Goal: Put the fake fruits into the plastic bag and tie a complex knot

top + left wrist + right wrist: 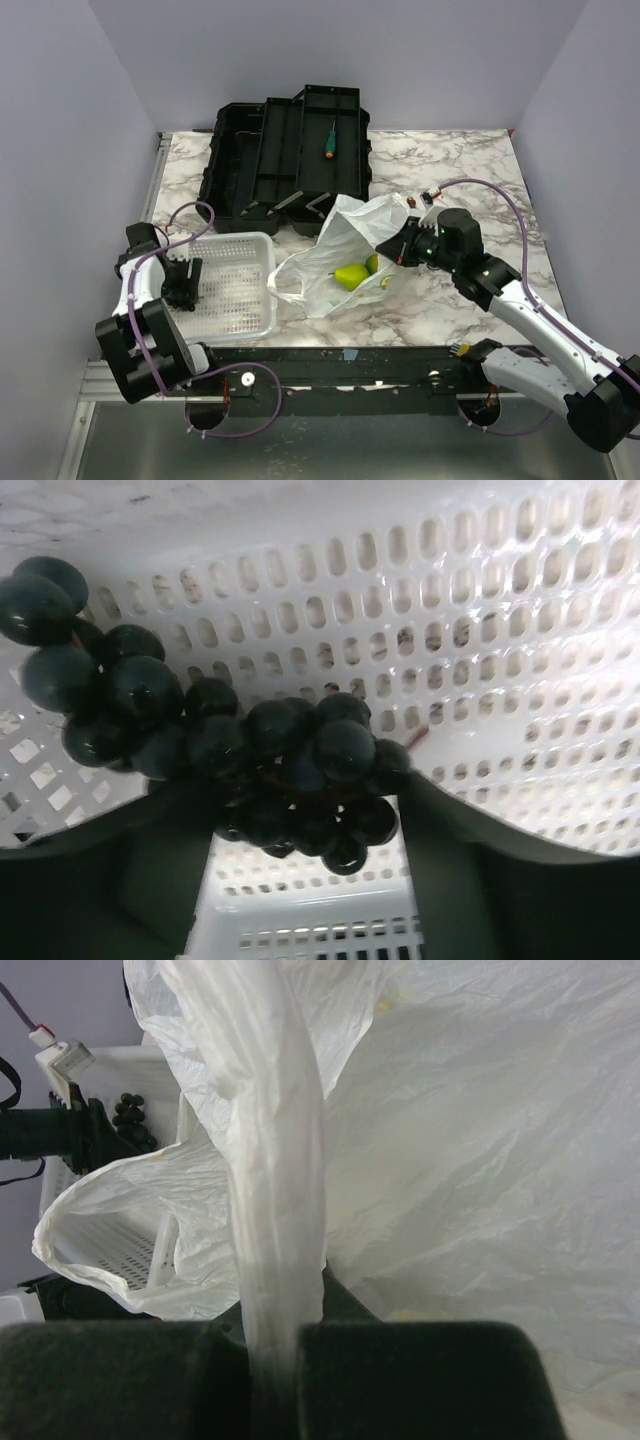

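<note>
Fake fruits point(350, 277), two yellow-green ones, lie inside the plastic bag point(340, 235), just past the fingertips of my right tool point(403, 247) and a little to its left. That tool is clamped on the bag: in its wrist view a gathered, twisted strip of the white film runs straight down between the two pads, and the rest of the bag billows out ahead of it. The bag rests on the marble tabletop point(450, 180) between my two tools, with its mouth facing left, toward the white basket.

My left tool point(305, 880) is down inside the white perforated basket point(235, 295). A dark grape bunch point(300, 770) sits right at its fingertips, the lower grapes between the two fingers point(130, 880) and the rest spilling up and to the left. The fingers stand apart on either side of the bunch; I cannot tell whether they are pressing on it.

Beyond both tools, an open black toolbox point(290, 150) holds a screwdriver point(328, 140).
</note>
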